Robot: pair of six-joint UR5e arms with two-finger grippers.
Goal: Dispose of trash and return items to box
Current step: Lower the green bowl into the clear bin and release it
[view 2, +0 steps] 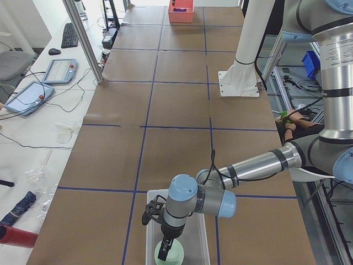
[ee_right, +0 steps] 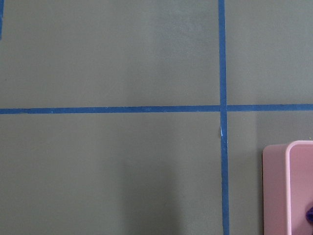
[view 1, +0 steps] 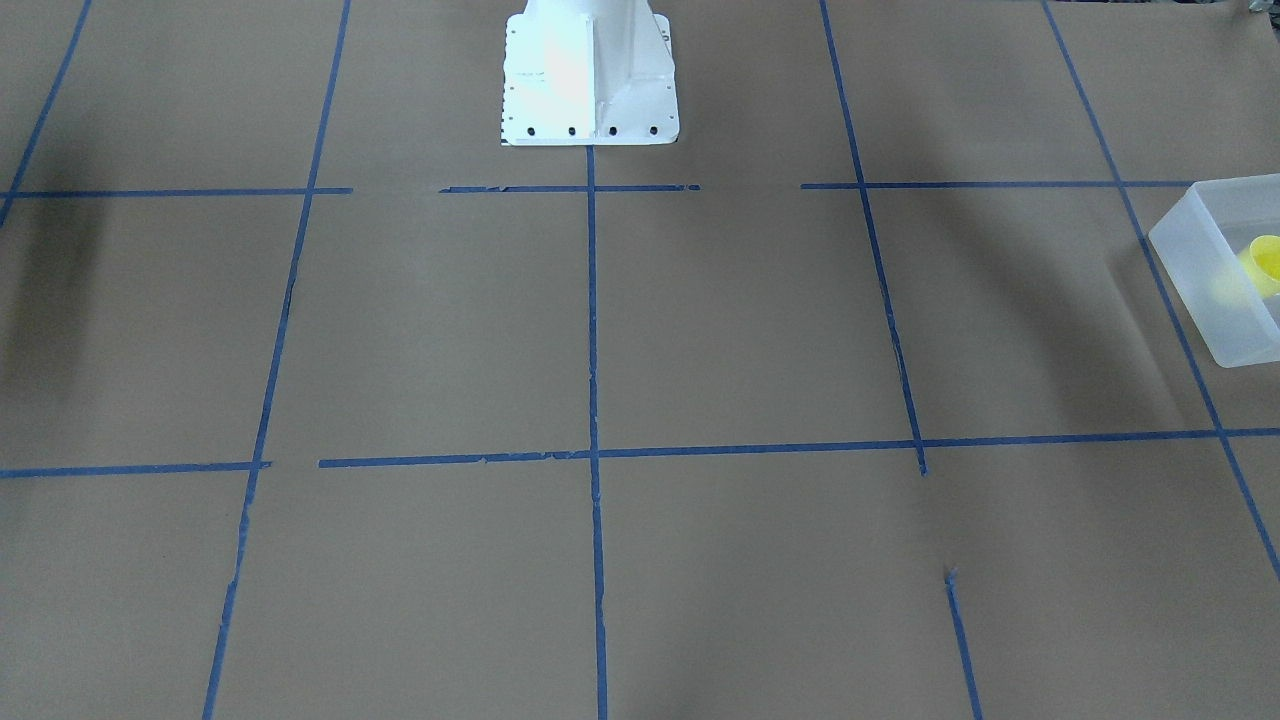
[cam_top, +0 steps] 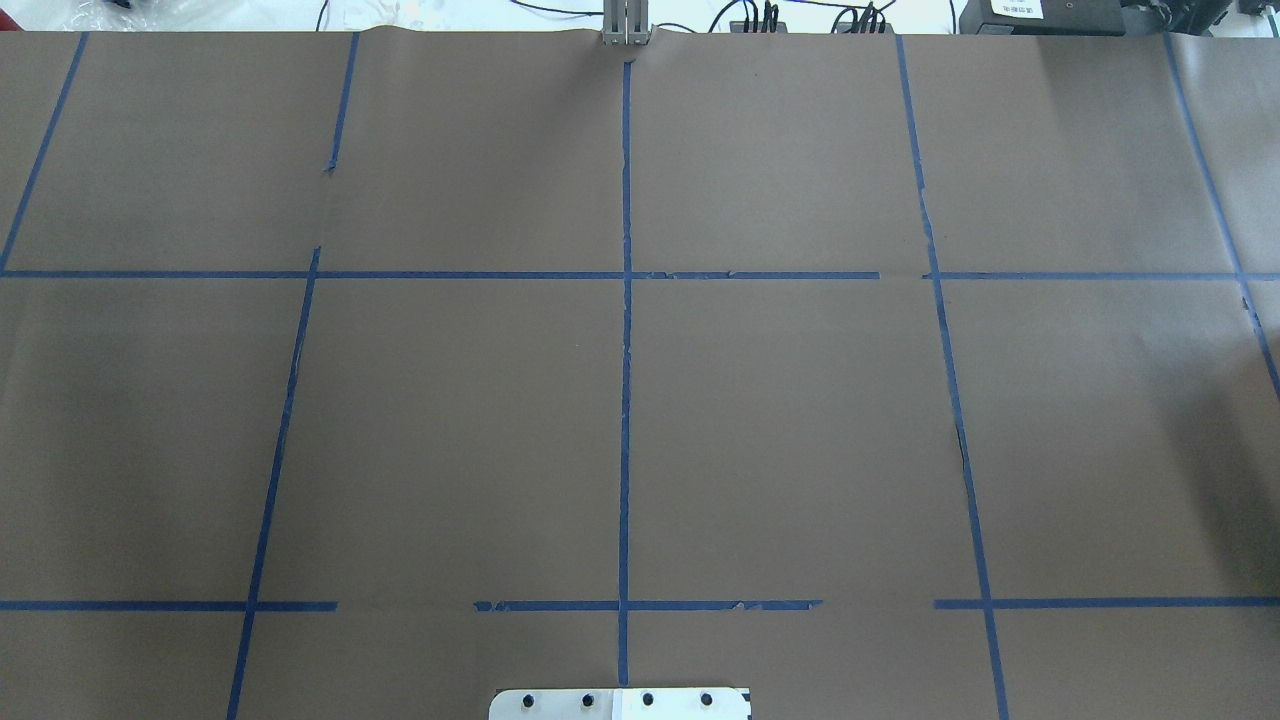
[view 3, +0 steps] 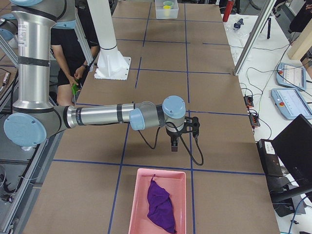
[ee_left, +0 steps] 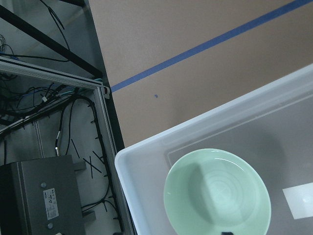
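- Two task things show at the far right of the front-facing view. The box (view 1: 1195,255) is cut by the frame's right edge, and the yellow cup (view 1: 1264,262) is inside it. No pincer appears here.
- Nothing of the task shows in the overhead view, only the tabletop (cam_top: 800,430) and the robot base (cam_top: 620,703) at the bottom edge.
- Exterior left, bottom centre: the left pincer (view 2: 163,254) points down into the box, its tips well above the green bowl (view 2: 176,255). It is spread and still opening, not pinching. If it takes the rim and then rises, the bowl could lift and tip over the wall.
- Exterior right, mid-frame: the right pincer (view 3: 174,146) hangs over the tabletop near the pink tray (view 3: 141,195) that holds the purple cloth (view 3: 161,207). I cannot tell its state. The box and cup are small at top centre, well apart from it. A low sweep could knock the tray.
- Left wrist, lower right: the bowl lies flat in a corner of the box, close to two walls. A dark speck at the bottom edge may be a fingertip above the rim.
- Right wrist: only tabletop and the tray's corner at lower right.
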